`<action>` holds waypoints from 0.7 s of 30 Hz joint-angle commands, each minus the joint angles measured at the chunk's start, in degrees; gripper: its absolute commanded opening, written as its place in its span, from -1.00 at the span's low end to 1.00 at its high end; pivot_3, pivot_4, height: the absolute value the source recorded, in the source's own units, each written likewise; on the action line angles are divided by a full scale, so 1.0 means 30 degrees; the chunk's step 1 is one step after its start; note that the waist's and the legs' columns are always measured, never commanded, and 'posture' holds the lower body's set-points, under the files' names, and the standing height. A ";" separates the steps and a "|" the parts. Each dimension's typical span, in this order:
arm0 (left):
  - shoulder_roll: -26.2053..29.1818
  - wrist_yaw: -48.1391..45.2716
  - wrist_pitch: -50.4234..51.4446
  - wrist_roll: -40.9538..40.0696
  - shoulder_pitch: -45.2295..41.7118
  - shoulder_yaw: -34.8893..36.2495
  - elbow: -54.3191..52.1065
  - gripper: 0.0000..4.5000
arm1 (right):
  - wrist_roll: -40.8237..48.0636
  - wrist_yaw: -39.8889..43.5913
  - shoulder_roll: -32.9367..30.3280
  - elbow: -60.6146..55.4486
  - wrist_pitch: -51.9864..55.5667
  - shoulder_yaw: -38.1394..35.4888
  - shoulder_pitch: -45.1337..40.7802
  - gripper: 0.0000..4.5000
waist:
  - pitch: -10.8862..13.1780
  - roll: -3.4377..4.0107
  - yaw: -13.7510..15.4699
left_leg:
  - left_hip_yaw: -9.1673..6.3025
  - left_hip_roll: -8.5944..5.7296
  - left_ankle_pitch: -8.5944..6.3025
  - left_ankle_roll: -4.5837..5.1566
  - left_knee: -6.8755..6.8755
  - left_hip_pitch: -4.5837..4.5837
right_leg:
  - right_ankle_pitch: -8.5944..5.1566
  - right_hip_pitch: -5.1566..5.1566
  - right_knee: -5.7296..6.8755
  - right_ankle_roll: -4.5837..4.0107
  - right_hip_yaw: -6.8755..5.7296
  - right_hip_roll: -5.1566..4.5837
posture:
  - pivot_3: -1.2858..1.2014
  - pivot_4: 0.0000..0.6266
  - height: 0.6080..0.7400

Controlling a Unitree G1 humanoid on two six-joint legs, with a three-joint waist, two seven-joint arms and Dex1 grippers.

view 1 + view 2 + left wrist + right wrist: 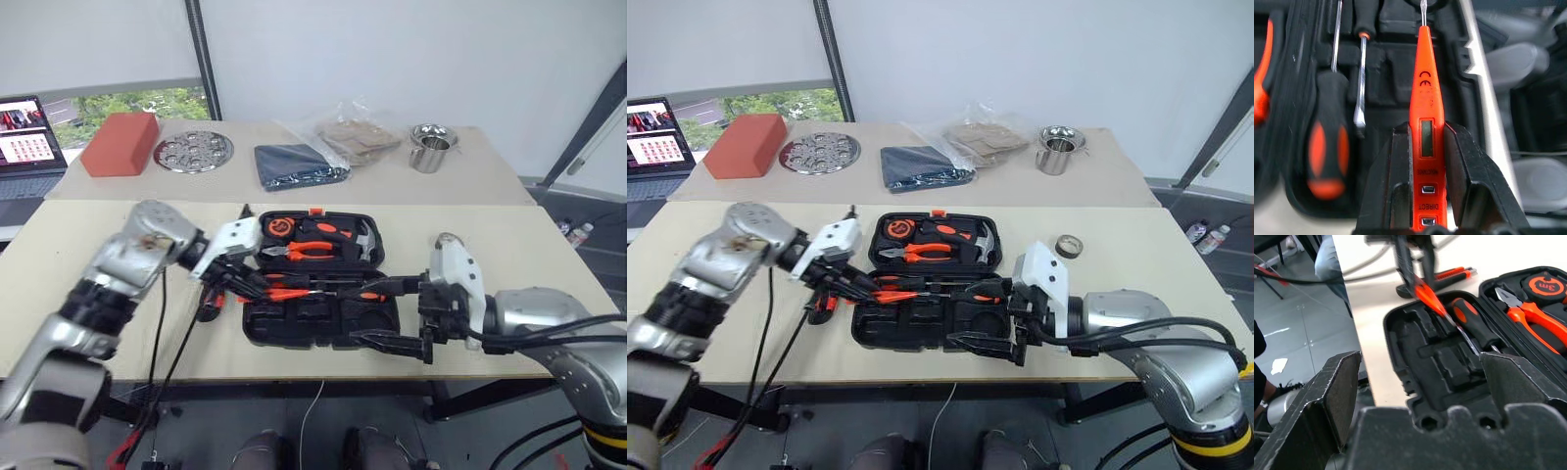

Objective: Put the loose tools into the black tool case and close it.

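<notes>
Left wrist view showed the left gripper (1422, 196) clamped on a red tester screwdriver (1426, 122), a slim orange-red body with a small display window, printed markings and a thin metal tip pointing away from the fingers. Beyond that tip lay the black tool case (323, 318), open flat on the table (549, 264) as a moulded clamshell with a small orange latch on its far edge. Just beside the held tester, one orange-and-black-handled screwdriver (1327, 147) lay in the case, and a second shaft (1360, 83) lay between the two.

In the head views the far half of the case held orange-handled pliers (313, 251), a hammer (365, 238) and a tape measure (280, 226), while the near half showed mostly bare black slots. The right gripper (392, 313) hung at the case's right side, one finger over the middle and one along the near edge, its fingers spread wide with nothing between them. An orange-and-black utility knife (1452, 274) rested on the table just beside the left gripper, outside the case. A small grey tape roll (1070, 245) sat on the table past the right gripper's wrist.
</notes>
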 commanded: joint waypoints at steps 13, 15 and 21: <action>-0.2573 -0.0320 -0.1020 0.1409 -0.0945 -0.0129 0.3037 -0.11 | 0.1284 -0.2516 -0.0235 -0.1266 0.0082 -0.1446 0.1237 1.00 | 0.0000 0.0000 0.0049 | -0.0039 0.0001 -0.0085 0.0155 0.0180 -0.0105 | 0.0037 0.0000 -0.0006 -0.0014 -0.0021 -0.0017 | 0.03 -0.52 0.91; -0.2443 -0.0367 -0.0775 0.1292 -0.0907 0.0107 0.2739 0.22 | 0.1271 -0.2501 -0.0266 -0.1075 0.0073 -0.1385 0.1138 1.00 | 0.0000 -0.0001 0.0041 | -0.0047 0.0004 -0.0105 0.0187 0.0229 -0.0133 | 0.0032 -0.0003 -0.0006 0.0023 -0.0024 -0.0017 | 0.03 -0.52 0.91; -0.2184 -0.0385 0.1284 -0.0298 -0.0958 0.1912 0.2011 0.84 | 0.1036 -0.2287 -0.0346 -0.0454 -0.0123 -0.1022 0.0832 1.00 | 0.0000 0.0000 0.0041 | -0.0047 0.0000 -0.0127 0.0222 0.0260 -0.0149 | 0.0046 0.0001 -0.0014 0.0045 -0.0016 -0.0033 | 0.03 -0.52 0.91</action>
